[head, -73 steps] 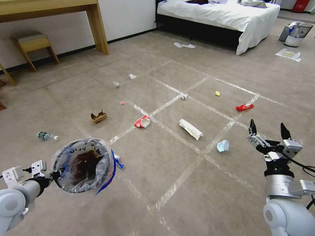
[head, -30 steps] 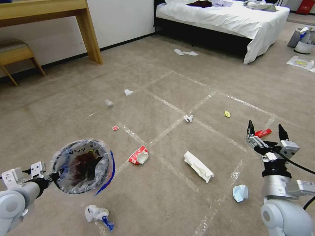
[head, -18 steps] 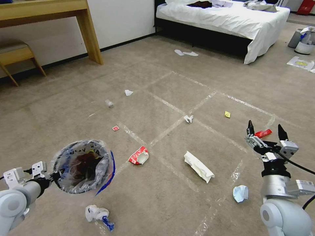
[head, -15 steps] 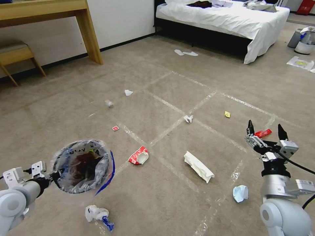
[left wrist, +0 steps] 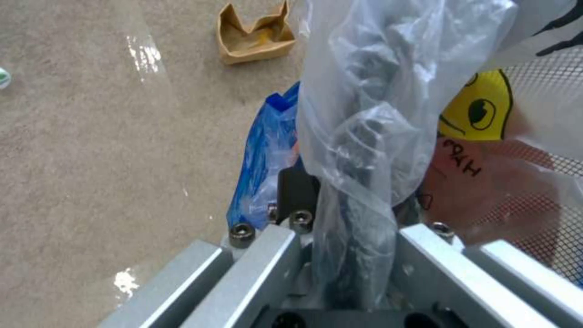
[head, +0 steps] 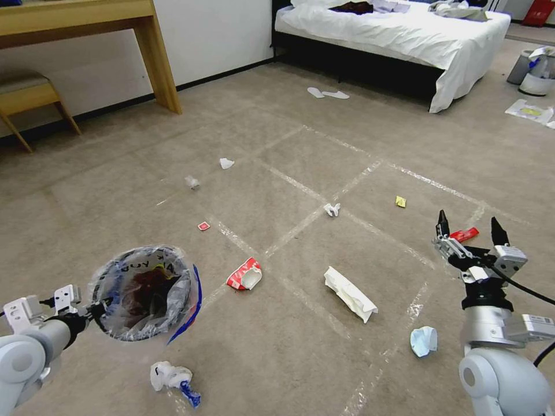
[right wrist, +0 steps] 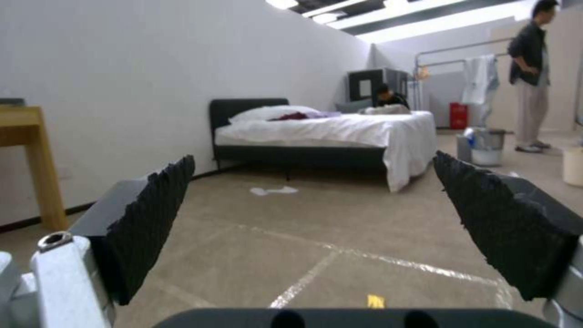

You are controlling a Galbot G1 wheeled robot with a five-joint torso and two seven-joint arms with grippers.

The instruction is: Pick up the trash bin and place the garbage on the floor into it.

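Jaws clamped on the bagged rim, the left gripper (head: 95, 306) carries the trash bin (head: 144, 292) low on the left, mouth up above the floor (head: 277, 358), likely so litter can drop straight in. Its liner is thin, crinkly plastic with black letters. Below it lies a crumpled white-and-blue wad (head: 171, 377). Moving right: a torn red-white paper cup (head: 244, 274), then a creased white paper bag (head: 350, 293), a soft pale blue mask (head: 424, 340). Far right, the right gripper (head: 469, 235) hovers, jaws spread wide and empty, apparently ready for a pick.
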